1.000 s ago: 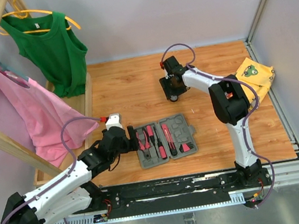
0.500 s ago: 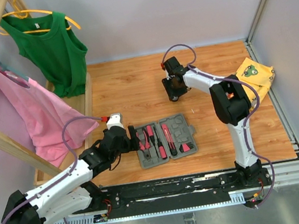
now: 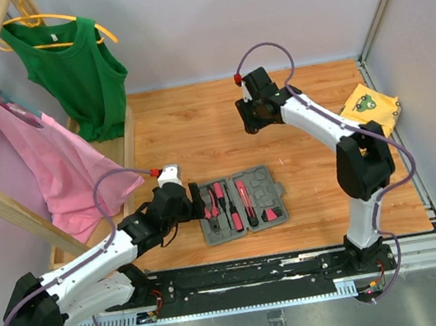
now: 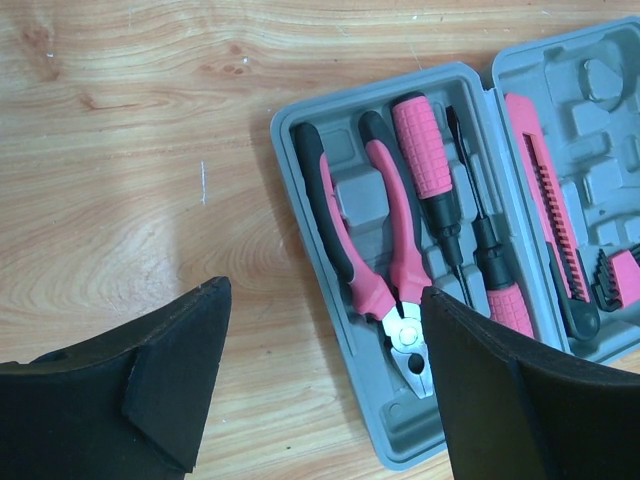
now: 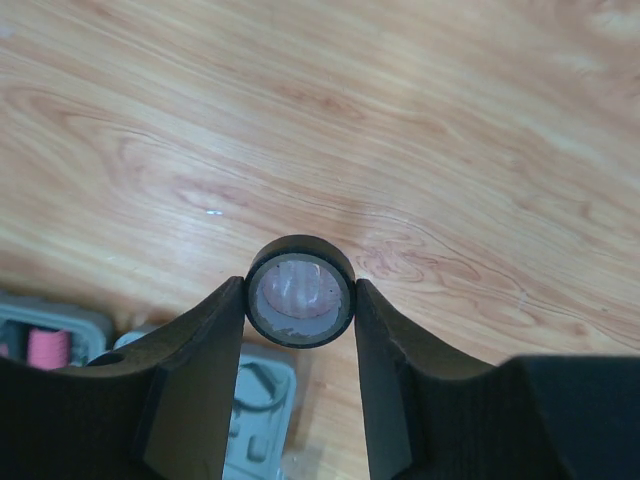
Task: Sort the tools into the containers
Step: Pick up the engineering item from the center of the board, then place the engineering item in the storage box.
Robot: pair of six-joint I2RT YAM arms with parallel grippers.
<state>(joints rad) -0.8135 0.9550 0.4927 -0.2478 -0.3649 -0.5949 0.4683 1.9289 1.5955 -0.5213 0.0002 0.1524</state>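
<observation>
The open grey case [image 3: 264, 180] lies near the front of the table. It holds pink-handled pliers [image 4: 385, 270], screwdrivers [image 4: 430, 170], a cutter [image 4: 545, 220] and small bits [image 4: 615, 280]. My left gripper [image 3: 195, 204] hovers low over the case's left rim [image 4: 285, 125]. It is open, one finger over bare wood and the other over the pliers' head. My right gripper [image 3: 254, 115] is raised over the back of the table. It is shut on a round black disc [image 5: 300, 290] with a pale centre, one finger [image 5: 205, 340] on each side.
A yellow patterned cloth [image 3: 370, 108] lies at the right edge of the table. A wooden rack at the left carries a green top [image 3: 77, 69] and a pink garment [image 3: 51, 166]. In the right wrist view the case [image 5: 255, 400] shows below the fingers.
The right gripper closed on the disc and lifted it off the table, the arm stretching upward. The left arm has barely moved.
</observation>
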